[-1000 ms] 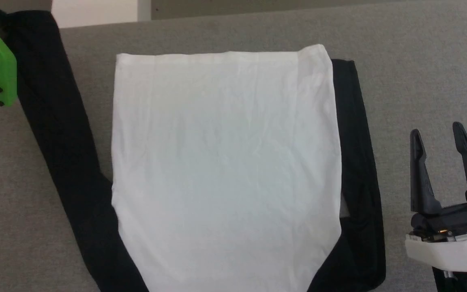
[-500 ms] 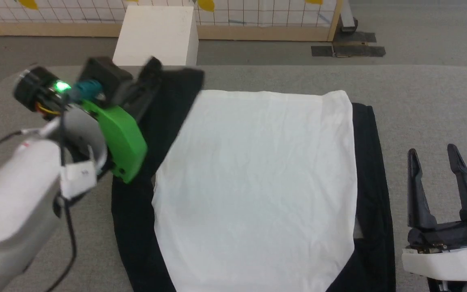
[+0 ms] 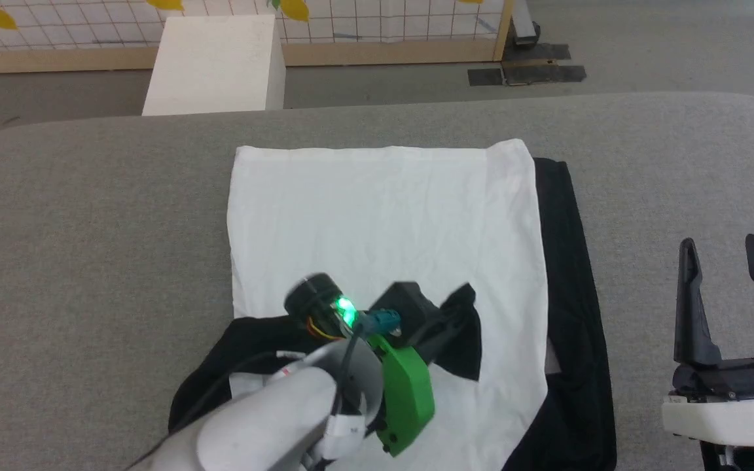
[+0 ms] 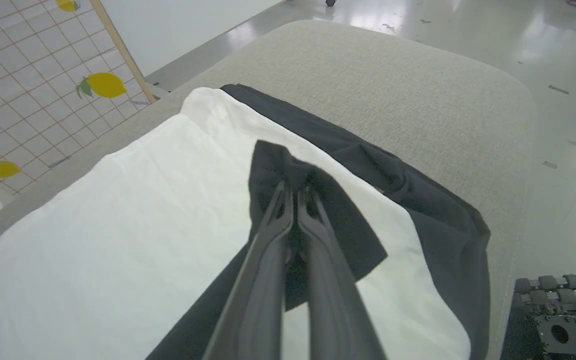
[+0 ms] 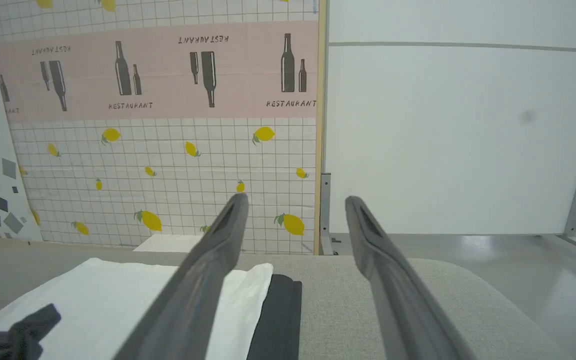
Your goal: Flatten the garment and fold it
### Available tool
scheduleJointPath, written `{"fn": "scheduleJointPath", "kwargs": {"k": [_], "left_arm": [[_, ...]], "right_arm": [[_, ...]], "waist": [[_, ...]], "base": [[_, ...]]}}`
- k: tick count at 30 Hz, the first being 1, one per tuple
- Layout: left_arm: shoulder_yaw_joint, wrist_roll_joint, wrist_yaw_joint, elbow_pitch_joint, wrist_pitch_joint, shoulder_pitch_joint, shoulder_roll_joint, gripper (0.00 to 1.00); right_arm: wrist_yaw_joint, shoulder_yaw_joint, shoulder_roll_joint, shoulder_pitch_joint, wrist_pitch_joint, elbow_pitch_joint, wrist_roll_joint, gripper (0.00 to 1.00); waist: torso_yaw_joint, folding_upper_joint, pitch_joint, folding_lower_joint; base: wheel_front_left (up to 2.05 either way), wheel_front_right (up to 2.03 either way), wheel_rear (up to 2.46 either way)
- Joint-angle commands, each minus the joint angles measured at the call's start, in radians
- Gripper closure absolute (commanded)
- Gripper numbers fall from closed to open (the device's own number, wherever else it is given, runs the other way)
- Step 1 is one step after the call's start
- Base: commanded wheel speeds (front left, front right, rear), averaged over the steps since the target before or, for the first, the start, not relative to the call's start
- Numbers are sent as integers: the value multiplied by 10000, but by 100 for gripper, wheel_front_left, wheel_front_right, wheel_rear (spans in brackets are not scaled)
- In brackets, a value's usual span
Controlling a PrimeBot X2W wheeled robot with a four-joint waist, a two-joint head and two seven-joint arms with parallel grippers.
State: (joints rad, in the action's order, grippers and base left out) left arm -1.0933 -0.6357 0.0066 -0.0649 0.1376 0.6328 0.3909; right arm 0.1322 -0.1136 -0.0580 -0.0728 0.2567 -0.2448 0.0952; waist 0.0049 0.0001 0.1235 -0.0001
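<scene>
I've dragged the black sleeve [image 4: 335, 225] onto the raglan shirt [image 3: 383, 216], left end effector [image 4: 292, 189] pinching it, right end effector [image 3: 720, 241] open and empty; folding mostly remains.

Your left gripper [image 4: 292, 188] reaches in across your front, fingers pinched together on the garment [image 4: 348, 240]. Your right gripper [image 3: 720, 241] sits low on your right, fingers spread apart, pointing forward.
</scene>
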Motion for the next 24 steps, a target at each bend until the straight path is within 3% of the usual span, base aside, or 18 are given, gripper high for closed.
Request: {"fn": "scheduleJointPath", "kwargs": {"k": [1,7,15,16,17,18,21,24], "left_arm": [[-100,171,-46,-381,-194,-187,-276,100],[-937,400,-464,-2912,-639,-478,-1445,100],[-1339,490,-909,-5815,-1219,-640,-2222,100],[-1312,495,-906,-6027,-1426,-626,-2319,64],[-1254,478,-899,-6141,-1642,-612,-2390,51],[-1192,480,-876,-6210,-1895,-593,-2442,0],[-933,537,-650,-6124,-2845,-531,-2470,0],[-466,661,-129,-5539,-3636,-402,-2248,0]], "right_arm": [[-15,36,23,192,51,46,-77,0],[-15,74,47,469,51,194,-92,0],[-15,162,65,758,51,364,-76,0],[-15,161,66,769,51,396,-78,0],[-15,172,67,777,51,416,-68,0],[-15,199,66,788,51,424,-71,0],[-15,189,-101,872,51,434,-93,0],[-15,-47,-402,1056,51,426,-34,0]], "waist": [[-244,-1,220,1],[-502,-1,601,1],[-630,-1,821,1],[-608,-1,764,1],[-591,-1,697,1],[-577,-1,616,1],[-513,-1,311,1],[-343,-1,47,1]], "base": [[0,0,0],[0,0,0],[0,0,0],[0,0,0],[0,0,0],[0,0,0],[0,0,0],[0,0,0]]}}
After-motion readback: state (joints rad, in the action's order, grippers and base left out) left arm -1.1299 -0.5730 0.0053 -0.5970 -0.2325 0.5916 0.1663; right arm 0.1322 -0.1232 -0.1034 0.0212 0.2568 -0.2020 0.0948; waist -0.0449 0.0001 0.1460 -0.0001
